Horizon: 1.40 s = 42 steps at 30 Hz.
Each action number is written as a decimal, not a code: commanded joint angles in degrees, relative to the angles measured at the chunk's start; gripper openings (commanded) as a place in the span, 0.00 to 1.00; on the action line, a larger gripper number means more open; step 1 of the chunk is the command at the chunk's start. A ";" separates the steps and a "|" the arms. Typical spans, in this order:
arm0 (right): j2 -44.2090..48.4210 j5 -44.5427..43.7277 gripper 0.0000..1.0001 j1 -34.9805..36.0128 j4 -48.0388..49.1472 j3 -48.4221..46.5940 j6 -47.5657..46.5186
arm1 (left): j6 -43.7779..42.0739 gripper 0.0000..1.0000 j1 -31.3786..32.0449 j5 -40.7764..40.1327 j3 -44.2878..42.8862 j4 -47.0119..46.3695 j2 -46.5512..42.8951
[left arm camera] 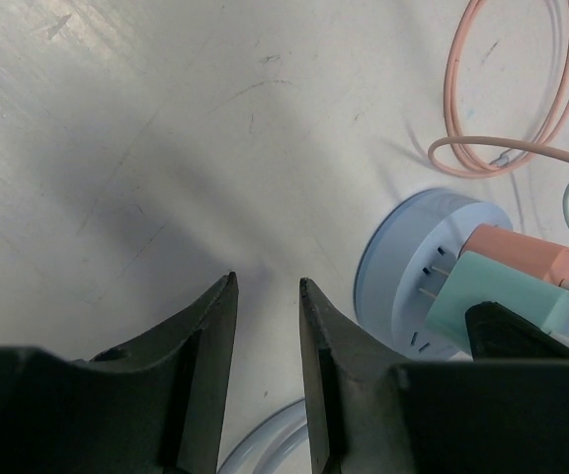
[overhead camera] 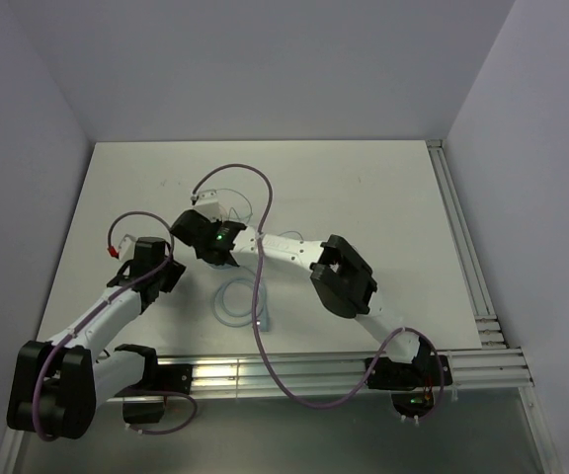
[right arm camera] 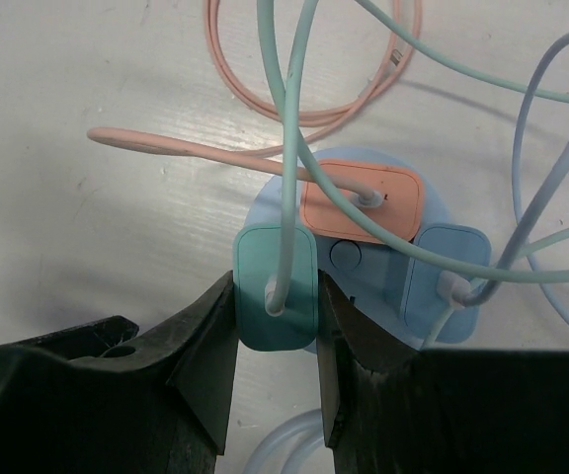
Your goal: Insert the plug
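in the right wrist view, my right gripper [right arm camera: 277, 296] was clamped on the teal plug [right arm camera: 260, 262], one finger pressed to each of its sides. that plug was held just off the round blue hub [right arm camera: 265, 205] lying on the worktop [right arm camera: 67, 197]. i counted three plugs: the teal one and, in the hub, a salmon plug [right arm camera: 393, 193] and a light blue plug [right arm camera: 443, 247]. three cables left them, one each: a teal cable [right arm camera: 287, 212], a salmon cable [right arm camera: 166, 146] and a light blue cable [right arm camera: 524, 158].

in the left wrist view, my left gripper [left arm camera: 267, 306] hung over bare worktop with its two fingers slightly apart and nothing between them. the hub lay just to its right. only two plugs showed there, teal and salmon, side by side, with one dark finger of my right gripper against the teal one.

in the top view, my two arms met left of centre: the right arm [overhead camera: 344, 276] reached across, and the left arm [overhead camera: 97, 316] ended close beside it. one pale cable loop lay between them.
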State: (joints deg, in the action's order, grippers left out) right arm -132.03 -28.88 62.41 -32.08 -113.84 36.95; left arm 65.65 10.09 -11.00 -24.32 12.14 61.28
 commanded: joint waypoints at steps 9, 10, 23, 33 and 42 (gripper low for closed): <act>10.55 -1.27 0.00 0.17 5.52 19.68 -0.82 | -1.31 0.35 -0.24 0.81 -0.65 -1.42 0.33; 11.95 -0.91 0.00 0.17 6.05 20.93 -1.09 | -1.40 0.35 -0.24 1.16 -0.65 -1.42 0.34; 18.73 -0.74 0.00 -2.29 11.95 32.28 -5.22 | -2.89 0.32 -0.24 4.58 0.67 -2.91 -1.69; 27.60 6.99 0.00 -8.36 21.77 39.31 -19.45 | -6.67 0.31 -0.24 11.43 3.04 -9.41 -4.76; 26.13 3.94 0.00 -5.55 17.16 31.15 -14.46 | -9.13 0.31 -0.24 17.24 4.54 -15.04 -5.64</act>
State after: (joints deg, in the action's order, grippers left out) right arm -106.43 -21.78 56.01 -13.69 -77.17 20.36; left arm 58.83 10.04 2.98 -20.10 1.37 56.71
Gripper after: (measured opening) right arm 0.395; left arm 0.309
